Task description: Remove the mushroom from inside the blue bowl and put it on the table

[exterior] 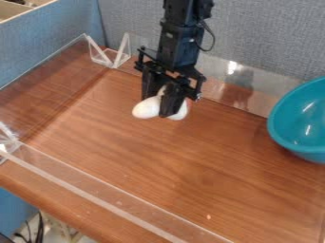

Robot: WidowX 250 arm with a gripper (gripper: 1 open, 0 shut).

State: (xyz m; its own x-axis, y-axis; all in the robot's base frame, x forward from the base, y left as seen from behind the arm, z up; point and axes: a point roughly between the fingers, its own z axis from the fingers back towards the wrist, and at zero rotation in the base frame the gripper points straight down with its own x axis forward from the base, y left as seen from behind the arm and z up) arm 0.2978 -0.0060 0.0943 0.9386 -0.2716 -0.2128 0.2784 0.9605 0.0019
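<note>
Fingers [166,98] clamped on the mushroom [160,108], apparently just clear of the counter [152,180], well apart from the blue bowl [301,118]; next: lower and release.

Behind the work area I see a grey fabric partition [260,33] running across the back. On my far left, a blue panel [51,38] stands at an angle to it, with a strip of pale wood [15,9] showing above its top edge. A small clear triangular bracket [108,52] sits near the back left corner. Below the front edge, at the bottom left, I can make out dark cables [32,231], too blurred to describe further.
</note>
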